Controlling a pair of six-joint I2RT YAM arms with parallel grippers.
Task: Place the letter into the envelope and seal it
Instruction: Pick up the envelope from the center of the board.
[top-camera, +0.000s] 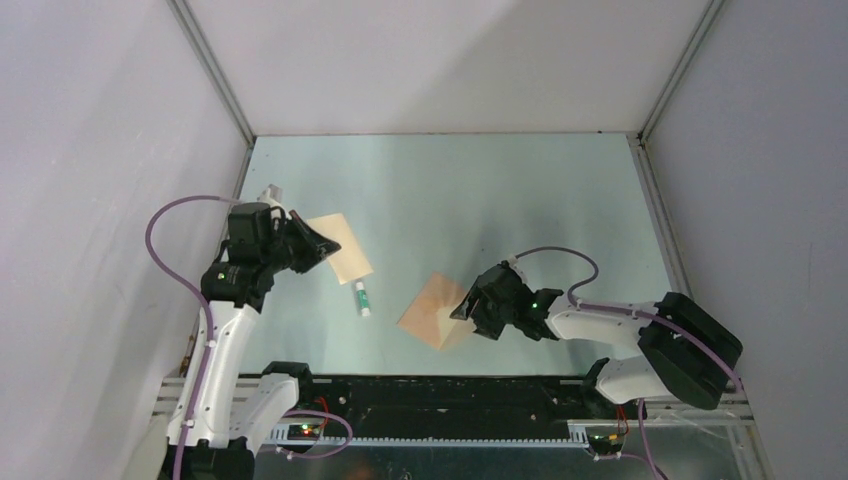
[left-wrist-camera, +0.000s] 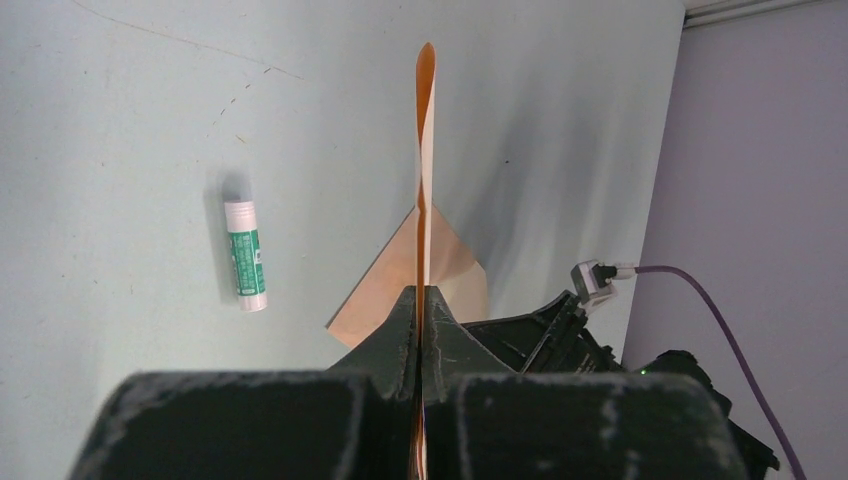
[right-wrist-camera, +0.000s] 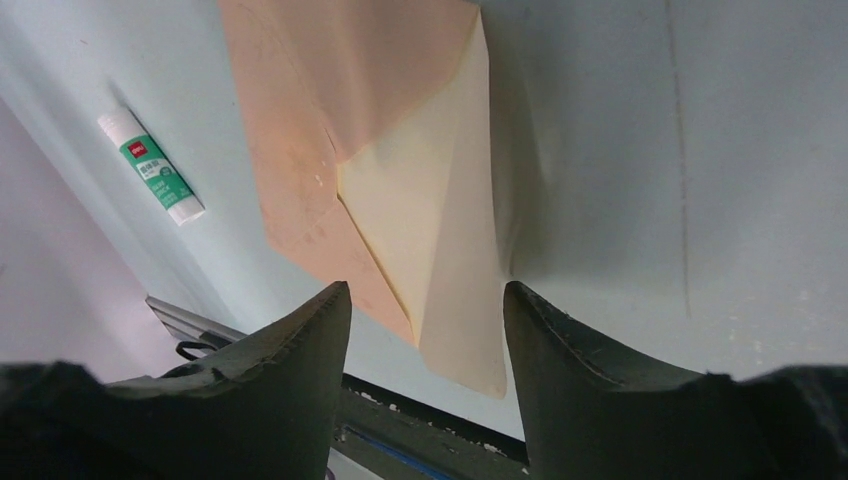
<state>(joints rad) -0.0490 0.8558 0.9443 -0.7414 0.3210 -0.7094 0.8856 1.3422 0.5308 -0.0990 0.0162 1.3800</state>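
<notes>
My left end effector (left-wrist-camera: 421, 300) is pressed together on the letter (left-wrist-camera: 426, 150), held at left of centre in the top view. The envelope (right-wrist-camera: 310, 120) lies on the surface (top-camera: 520, 200) at lower centre, its cream flap (right-wrist-camera: 440, 220) showing between the spread fingers of my right end effector (right-wrist-camera: 425, 292). I judge that closing there could crease the flap or drag the envelope, and the thin letter may buckle at the mouth
</notes>
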